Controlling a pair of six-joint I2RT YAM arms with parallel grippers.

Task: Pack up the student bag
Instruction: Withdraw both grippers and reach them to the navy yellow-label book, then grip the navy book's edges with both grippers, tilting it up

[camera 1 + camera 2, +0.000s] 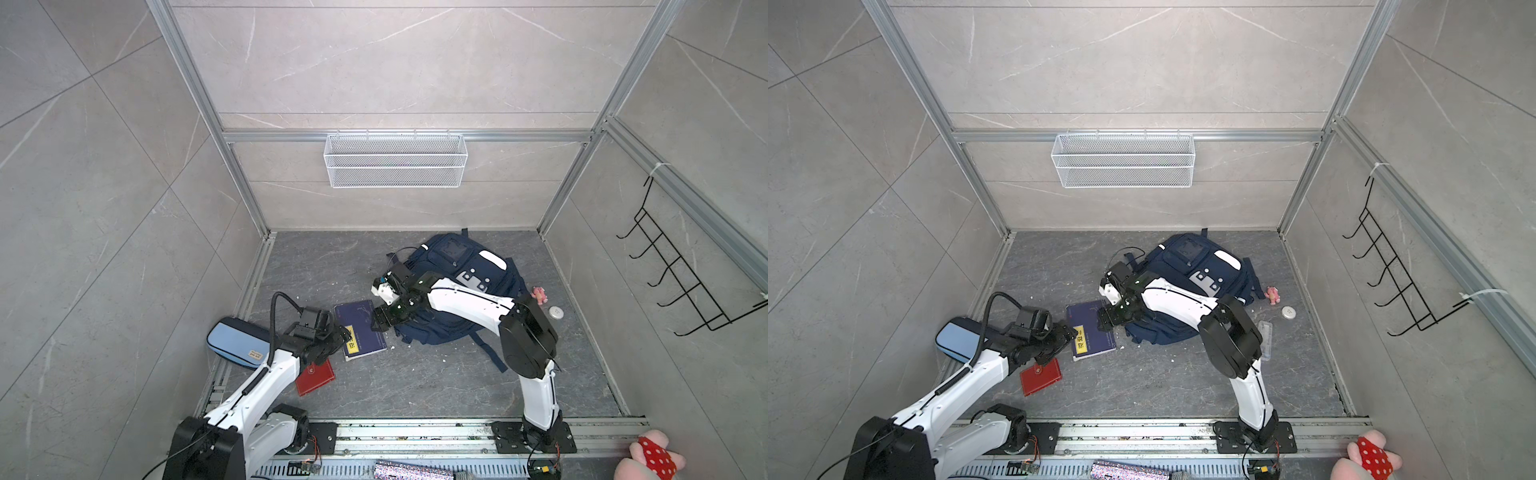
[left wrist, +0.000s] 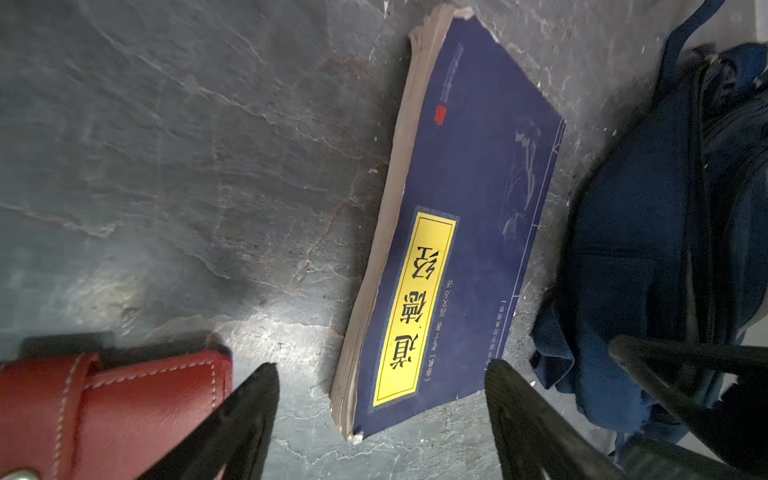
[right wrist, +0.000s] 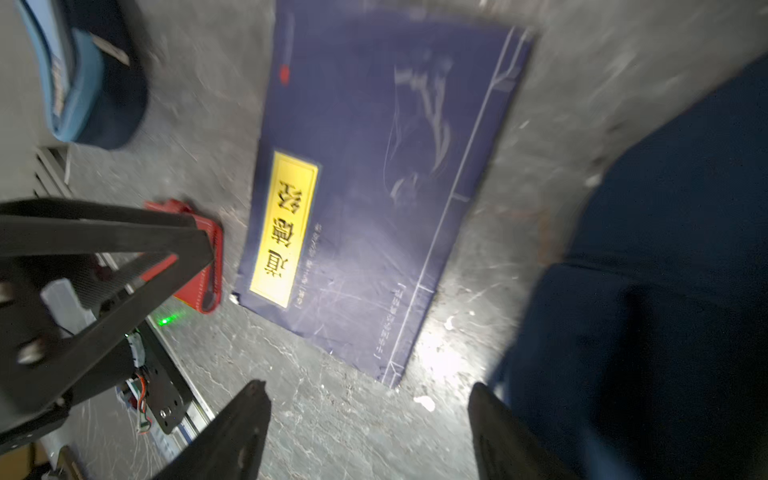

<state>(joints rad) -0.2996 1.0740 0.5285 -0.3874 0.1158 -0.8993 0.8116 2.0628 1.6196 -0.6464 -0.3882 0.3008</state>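
Across the dark stone floor (image 1: 415, 386), the largest thing is the student bag (image 1: 455, 259), lying flat toward the back right with its patched front up. My right arm crosses its near half, and I cannot find an open mouth in any view. Just beside its near-left edge lies the blue book (image 1: 359, 330), flat, with the yellow label up, the spine toward the bag and the worn page edge facing away. The right gripper (image 3: 368, 386) hangs spread wide and empty at the book's bag-side edge. The left gripper (image 2: 380, 365) is equally spread and empty at the label end. I judge the step in hand to be lifting this book. A flat cover on stone gives the fingers nothing to bite, so I would bring the left in low from the page edge and work one finger under the curled corner. The right can brace the spine side so the book cannot slide into the bag's fabric. The pencil case (image 1: 239, 343) sits against the left rail, and the red wallet (image 1: 316, 376) lies close by my left fingers, so a wide swing that way is risky. Bare floor toward the arm bases gives the best room. A pink toy (image 1: 539, 294) and a white cap (image 1: 555, 312) lie beyond the bag, well apart from the work.
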